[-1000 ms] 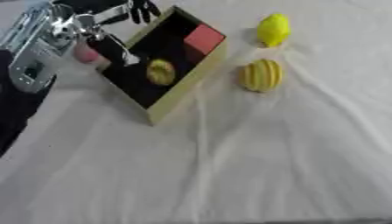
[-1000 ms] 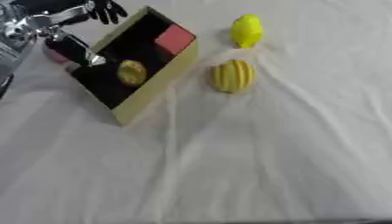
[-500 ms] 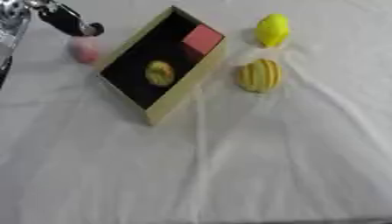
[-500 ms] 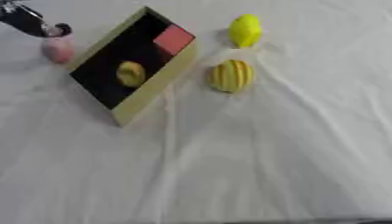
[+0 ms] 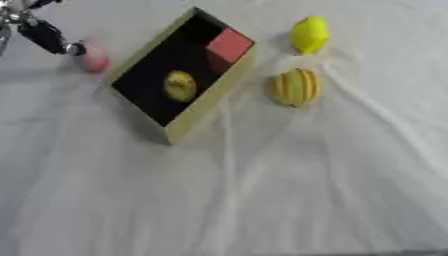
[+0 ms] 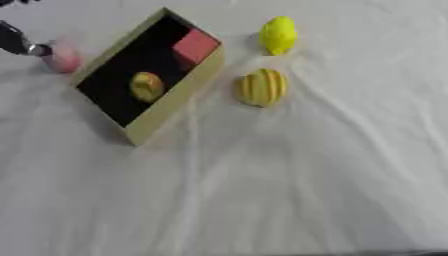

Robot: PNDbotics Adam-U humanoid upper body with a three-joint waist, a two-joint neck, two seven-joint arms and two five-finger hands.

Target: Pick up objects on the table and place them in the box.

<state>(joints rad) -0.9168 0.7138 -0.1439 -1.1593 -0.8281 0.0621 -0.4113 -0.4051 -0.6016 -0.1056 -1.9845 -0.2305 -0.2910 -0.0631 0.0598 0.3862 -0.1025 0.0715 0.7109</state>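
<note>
One hand is showing for me, the left hand (image 5: 44, 35), and only as a dark finger with a silver tip at the upper left corner; I cannot tell how its fingers are sitting. That tip is reaching right up against a small pink object (image 5: 93, 56), which is lying on the white cloth (image 5: 262, 200) just beside the box's left wall. I am not seeing my right hand anywhere. Nothing is lying between the pink object and the box (image 5: 199, 120). The box is sitting askew, tan outside and black inside, and it is holding a yellowish rounded piece (image 5: 179, 85) near its middle and a red block (image 5: 228, 46) in its far corner. Right of the box, a striped yellow fruit (image 5: 295, 87) is resting near the wall, with a plain yellow fruit (image 5: 309, 34) lying farther back.
</note>
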